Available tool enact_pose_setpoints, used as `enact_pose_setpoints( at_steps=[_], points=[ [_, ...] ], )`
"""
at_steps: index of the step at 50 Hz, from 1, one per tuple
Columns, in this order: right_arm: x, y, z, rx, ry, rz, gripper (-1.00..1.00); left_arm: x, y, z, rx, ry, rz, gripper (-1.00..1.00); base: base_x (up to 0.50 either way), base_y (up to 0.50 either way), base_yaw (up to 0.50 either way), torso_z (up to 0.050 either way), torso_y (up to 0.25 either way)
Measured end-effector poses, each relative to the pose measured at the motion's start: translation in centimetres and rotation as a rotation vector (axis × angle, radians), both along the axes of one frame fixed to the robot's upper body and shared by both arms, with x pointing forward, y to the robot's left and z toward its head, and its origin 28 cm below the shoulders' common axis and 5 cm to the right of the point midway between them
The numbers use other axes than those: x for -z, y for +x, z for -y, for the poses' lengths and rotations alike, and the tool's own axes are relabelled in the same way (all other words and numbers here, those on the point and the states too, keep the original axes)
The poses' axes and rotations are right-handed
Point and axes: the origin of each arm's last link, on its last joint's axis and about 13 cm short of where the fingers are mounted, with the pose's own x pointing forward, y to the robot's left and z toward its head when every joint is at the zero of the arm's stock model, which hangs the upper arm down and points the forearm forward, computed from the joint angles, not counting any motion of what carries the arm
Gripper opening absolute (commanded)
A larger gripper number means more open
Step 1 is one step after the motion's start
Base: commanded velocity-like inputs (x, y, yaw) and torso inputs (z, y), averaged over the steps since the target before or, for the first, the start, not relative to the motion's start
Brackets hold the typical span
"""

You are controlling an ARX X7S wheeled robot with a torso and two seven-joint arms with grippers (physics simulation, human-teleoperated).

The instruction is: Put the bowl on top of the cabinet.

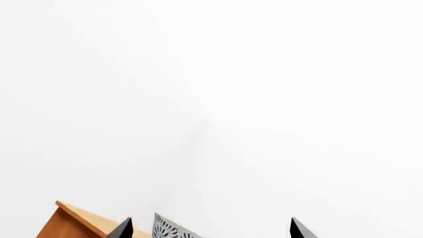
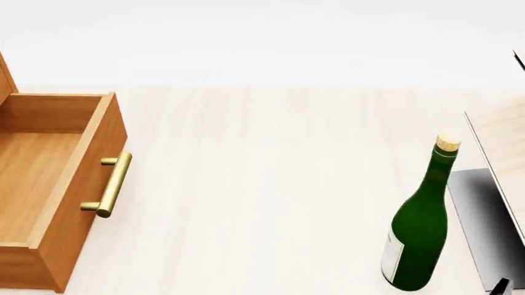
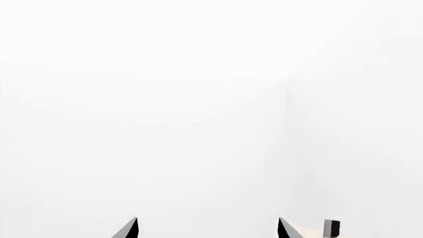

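1. The left gripper [image 1: 211, 230] is standing with jaws spread, the bowl [image 1: 170, 229] showing between them beside the cabinet [image 1: 79, 222]; whether it is gripping, I cannot tell.
2. The right gripper [image 3: 208, 230] is hanging released, empty.
3. The cabinet's drawer [image 2: 49, 184] is standing open at left, the green bottle [image 2: 420, 236] upright at right.

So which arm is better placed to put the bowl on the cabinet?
Left. Its wrist view shows the bowl between the fingertips, beside the cabinet. The right wrist view shows neither of them.
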Motion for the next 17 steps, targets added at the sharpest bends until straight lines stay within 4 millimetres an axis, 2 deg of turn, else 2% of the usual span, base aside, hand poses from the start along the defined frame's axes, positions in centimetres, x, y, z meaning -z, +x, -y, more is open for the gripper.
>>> enact_pose_setpoints(
  at_steps=[8,17],
  points=[
    [-0.7,-1.6,0.2,0.054,0.014,0.131,1.0,0.9,-2.2,0.9,-0.031,0.058,0.126,1.0,0.0,0.0,0.0,0.0,0.0],
    [-1.1,-2.7,0.4,0.082,0.021,0.22,1.0,1.2,-3.4,1.5,-0.054,0.092,0.196,1.0,0.0,0.0,0.0,0.0,0.0]
  ],
)
